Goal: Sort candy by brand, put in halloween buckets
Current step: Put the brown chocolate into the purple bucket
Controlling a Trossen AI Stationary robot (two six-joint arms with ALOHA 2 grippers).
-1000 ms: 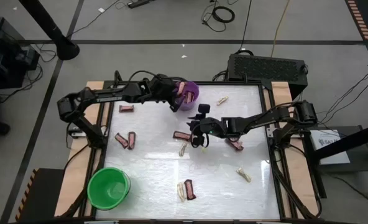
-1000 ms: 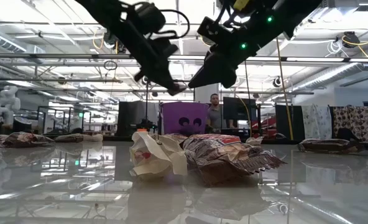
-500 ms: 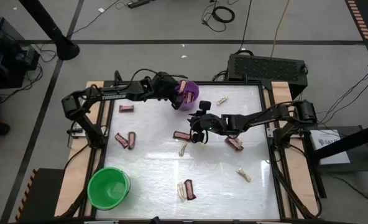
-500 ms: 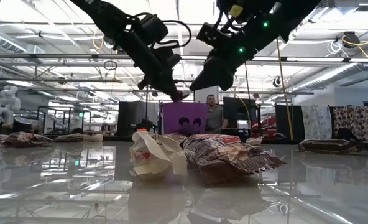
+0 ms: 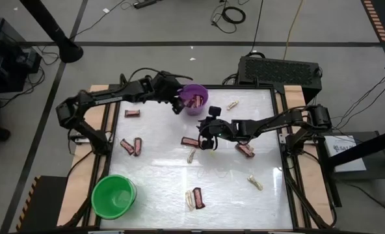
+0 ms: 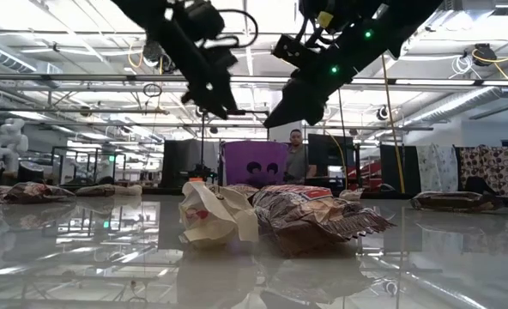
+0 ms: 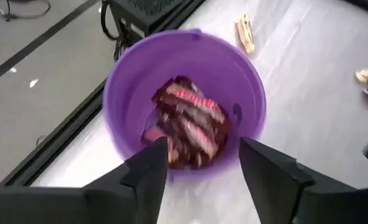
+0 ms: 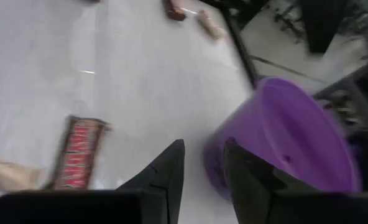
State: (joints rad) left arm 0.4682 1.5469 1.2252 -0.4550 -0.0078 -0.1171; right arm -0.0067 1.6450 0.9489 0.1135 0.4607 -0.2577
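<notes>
Start at the near edge of your table [image 5: 160, 175]: the green bucket [image 5: 114, 196] sits at 7 o'clock, and at 6 o'clock a dark bar [image 5: 198, 197] lies just beside a pale twist [image 5: 189, 199]. You have six dark bars loose on the table and five pale twists. A second twist lies at 4 o'clock. Toward the middle are two bars side by side at 9 o'clock, one bar and a twist near the centre, and one bar at 3 o'clock. The right gripper [image 5: 207, 138] hangs over the centre just past that middle bar; its fingers [image 8: 171, 163] stand a narrow gap apart and you can see nothing between them. Farther back a bar and a twist lie at 10 o'clock and the last twist at 1 o'clock. At 12 o'clock, by the far edge, stands the purple bucket [image 5: 196, 97] with a heap of dark bars inside, too tangled to count. The left gripper [image 7: 204, 146] hangs over that bucket's left rim, fingers spread apart and empty.
</notes>
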